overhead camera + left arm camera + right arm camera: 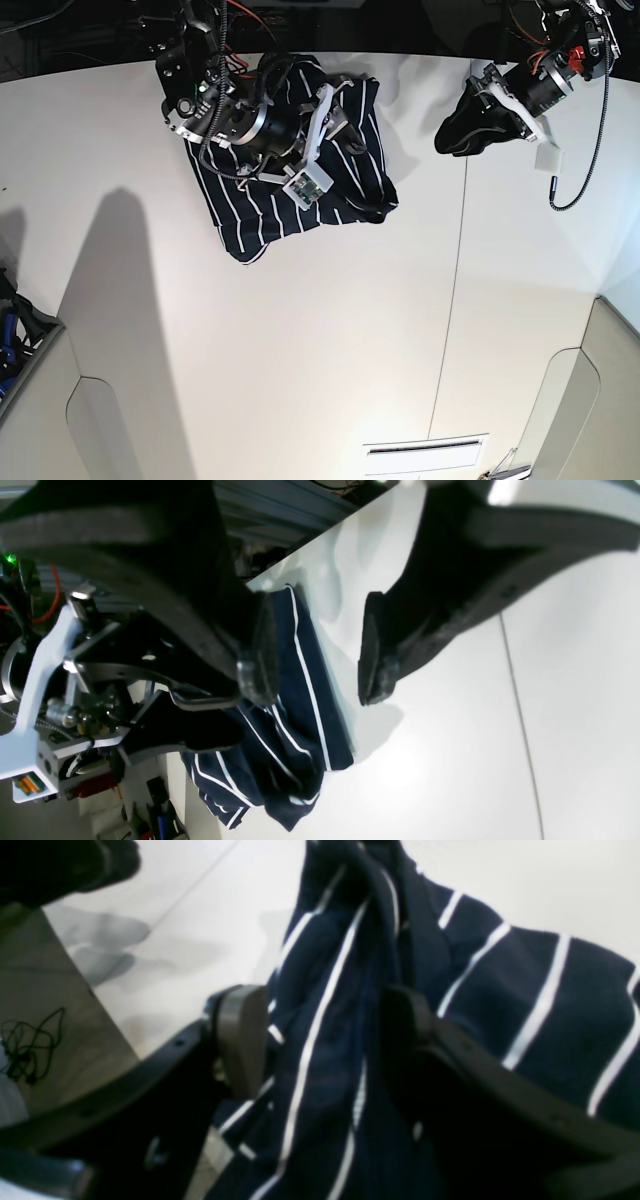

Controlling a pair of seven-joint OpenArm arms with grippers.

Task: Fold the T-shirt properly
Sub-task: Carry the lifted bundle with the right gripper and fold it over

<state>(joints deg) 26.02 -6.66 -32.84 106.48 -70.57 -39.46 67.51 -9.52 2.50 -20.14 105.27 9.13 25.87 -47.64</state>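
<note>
A: Going left to right across the base view, what comes first?

B: The right gripper (pixel 345 118), above the T-shirt (pixel 265 215), which lies bunched near the far edge of the white table (pixel 300 340). In the right wrist view its two fingers (pixel 240 1040) stand apart with a thick ridge of striped cloth below them. They look about to nip that fold, or just letting it go; which one cannot be told, but they are not pressed together.

A: Why gather the cloth there?

B: Probably to lift an edge and spread the heap, since the shirt is crumpled rather than flat and no neat fold shows yet.

A: And further right?

B: The left gripper (pixel 465 125) hangs well apart from the shirt. The left wrist view shows its fingers (pixel 372 650) part open, with the shirt's edge and bare table in view between them. It seems to be waiting clear of the other arm.

A: The count?

B: One shirt, two grippers, two fingers each.
</note>
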